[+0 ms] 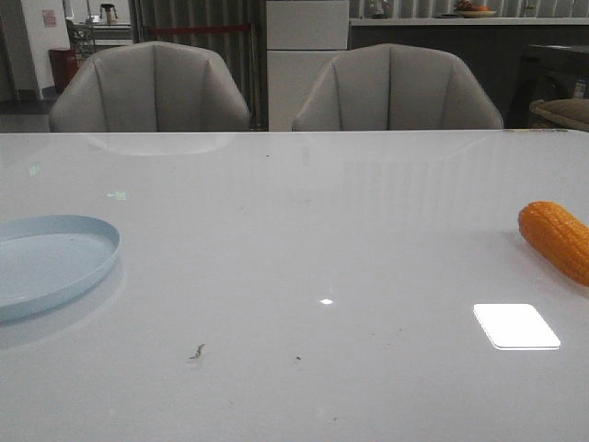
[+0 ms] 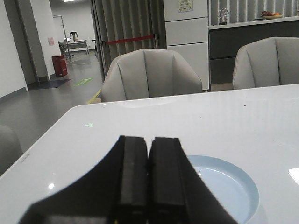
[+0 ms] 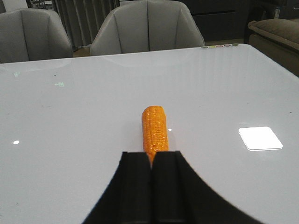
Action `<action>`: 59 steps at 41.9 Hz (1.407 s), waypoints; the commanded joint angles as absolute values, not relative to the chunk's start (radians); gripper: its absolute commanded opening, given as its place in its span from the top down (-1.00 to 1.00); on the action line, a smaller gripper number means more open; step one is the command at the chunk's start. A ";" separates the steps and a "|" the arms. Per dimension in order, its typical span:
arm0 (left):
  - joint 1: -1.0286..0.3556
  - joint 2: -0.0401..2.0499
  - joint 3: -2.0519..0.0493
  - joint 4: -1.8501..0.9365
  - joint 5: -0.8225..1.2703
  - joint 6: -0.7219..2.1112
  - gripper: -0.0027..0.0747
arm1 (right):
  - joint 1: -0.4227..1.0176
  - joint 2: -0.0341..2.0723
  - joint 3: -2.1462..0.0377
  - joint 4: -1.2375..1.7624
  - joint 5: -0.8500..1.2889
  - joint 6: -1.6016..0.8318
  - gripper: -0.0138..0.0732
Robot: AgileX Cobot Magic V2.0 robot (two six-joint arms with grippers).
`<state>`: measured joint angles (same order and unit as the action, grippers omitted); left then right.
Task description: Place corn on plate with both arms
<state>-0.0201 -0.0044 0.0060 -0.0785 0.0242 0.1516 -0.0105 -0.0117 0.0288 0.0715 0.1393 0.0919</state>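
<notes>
The orange corn [image 1: 557,239] lies on the white table at the far right, partly cut off by the front view's edge. The right wrist view shows the corn [image 3: 155,130] lengthwise just beyond my right gripper [image 3: 152,155], which is shut and empty; its fingertips hide the cob's near end. The pale-blue plate [image 1: 46,262] sits empty at the table's left edge. In the left wrist view the plate [image 2: 229,186] lies beside and just past my left gripper [image 2: 149,140], which is shut and empty. Neither arm shows in the front view.
Two grey chairs [image 1: 152,87] [image 1: 396,87] stand behind the table's far edge. A bright light reflection [image 1: 515,325] lies on the glossy top near the corn. Small dark specks [image 1: 197,351] mark the front middle.
</notes>
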 commanded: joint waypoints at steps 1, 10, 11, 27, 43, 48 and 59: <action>-0.020 -0.006 0.009 -0.087 -0.064 0.141 0.70 | -0.013 -0.026 0.013 0.064 0.056 0.083 0.53; -0.020 -0.006 0.009 -0.087 -0.065 0.141 0.70 | -0.013 -0.026 0.013 0.064 0.056 0.083 0.53; -0.020 -0.006 0.009 -0.087 -0.065 0.141 0.70 | -0.013 -0.026 0.013 0.064 0.056 0.083 0.53; -0.020 -0.006 0.009 -0.088 -0.066 0.141 0.70 | -0.013 -0.026 0.013 0.064 0.050 0.083 0.53; -0.020 -0.006 0.000 -0.124 -0.223 0.141 0.70 | -0.013 -0.026 0.011 0.066 -0.030 0.083 0.53; -0.020 -0.006 -0.063 -0.124 -0.337 0.141 0.70 | -0.010 -0.026 -0.028 0.092 -0.187 0.087 0.53; -0.020 0.055 -0.389 -0.120 -0.216 0.141 0.70 | -0.010 0.073 -0.406 0.094 -0.117 0.086 0.53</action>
